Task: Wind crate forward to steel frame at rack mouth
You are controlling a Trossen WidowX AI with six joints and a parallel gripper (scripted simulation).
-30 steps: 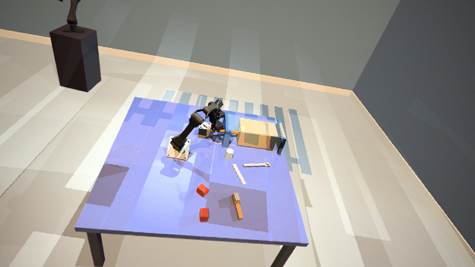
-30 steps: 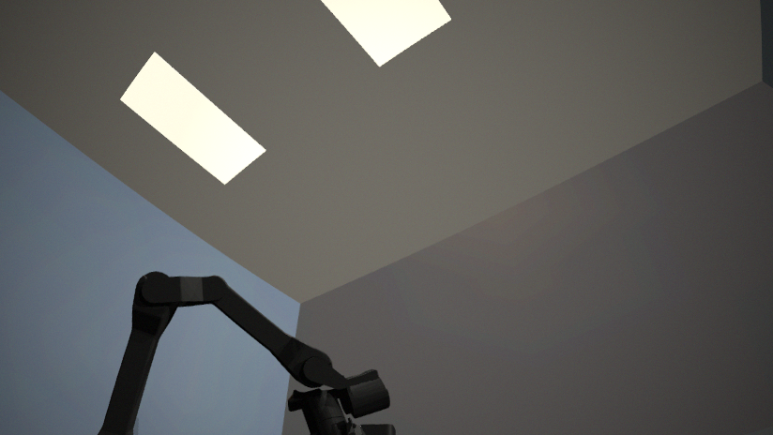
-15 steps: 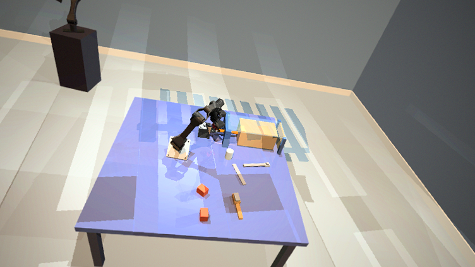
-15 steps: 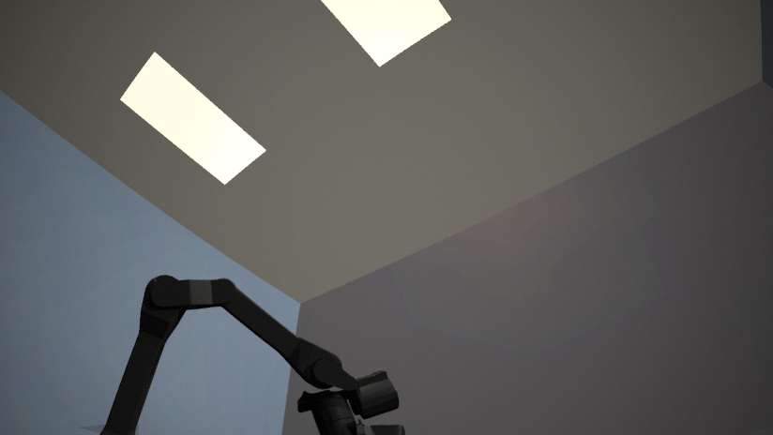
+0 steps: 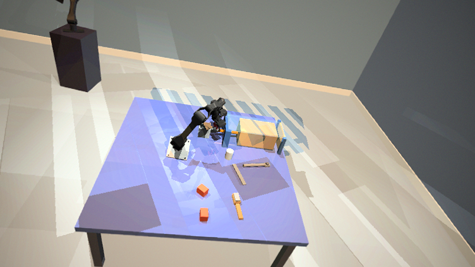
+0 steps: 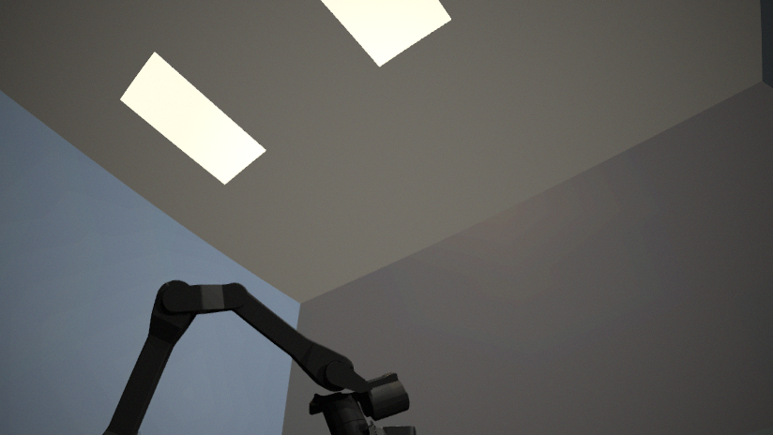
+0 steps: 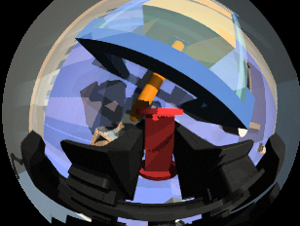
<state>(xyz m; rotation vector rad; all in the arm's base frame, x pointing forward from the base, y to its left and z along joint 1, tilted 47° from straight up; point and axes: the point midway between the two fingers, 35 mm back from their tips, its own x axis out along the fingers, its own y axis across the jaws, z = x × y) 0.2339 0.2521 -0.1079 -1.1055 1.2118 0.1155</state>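
The yellow crate sits flat in the clear-panelled cubby, its front a short gap behind the blue frame at the mouth. An orange strap runs out through the frame towards the winch, which is partly hidden by the arm. My gripper is shut on the red grip of the winch handle, beside the winch and in front of the frame. The handle's lower parts and square key are hidden, so I cannot tell whether the key is in the hole.
A white cylinder stands near the frame. A wrench, a flat bar and an orange-handled tool lie further towards the front edge. Two orange blocks are left of that tool.
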